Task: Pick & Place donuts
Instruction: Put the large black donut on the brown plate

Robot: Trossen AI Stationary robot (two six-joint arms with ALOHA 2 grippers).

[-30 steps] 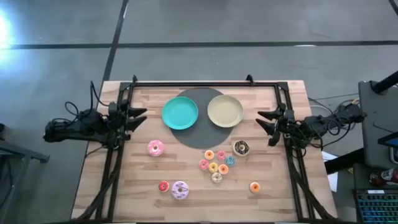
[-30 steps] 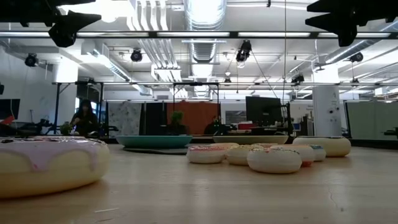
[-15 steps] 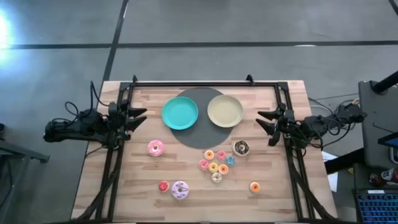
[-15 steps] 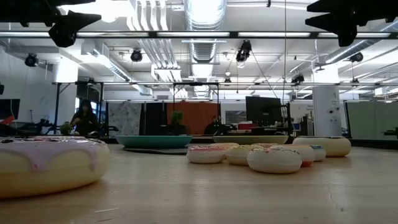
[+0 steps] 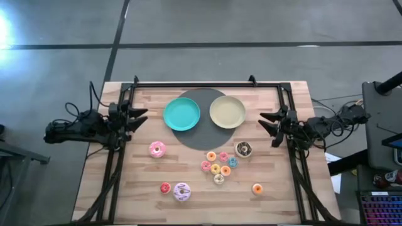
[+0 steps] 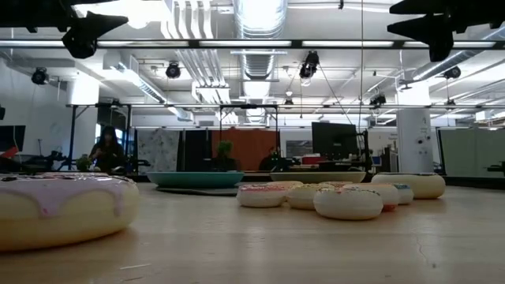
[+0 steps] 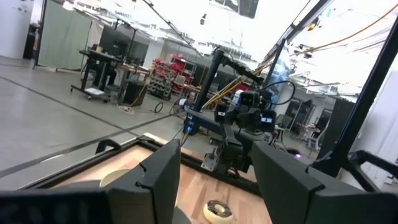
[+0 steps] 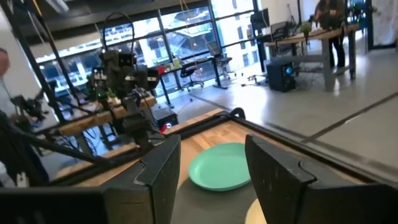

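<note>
On no donuts (image 5: 216, 168) is writing readable.

Light wood-grain table (image 5: 138, 194) w/ a dark grey round mat (image 5: 204, 141). On it, a teal plate (image 5: 181, 115) and a beige plate (image 5: 227, 112). Donuts: pink-frosted (image 5: 157, 149), lilac-white (image 5: 182, 191), chocolate-brown (image 5: 243, 149); small ones incl. red (image 5: 165, 188), orange (image 5: 257, 188), yellow (image 5: 215, 169), blue (image 5: 232, 162). Black arms and frame rails (image 5: 112, 169); grey floor (image 5: 251, 25).
</note>
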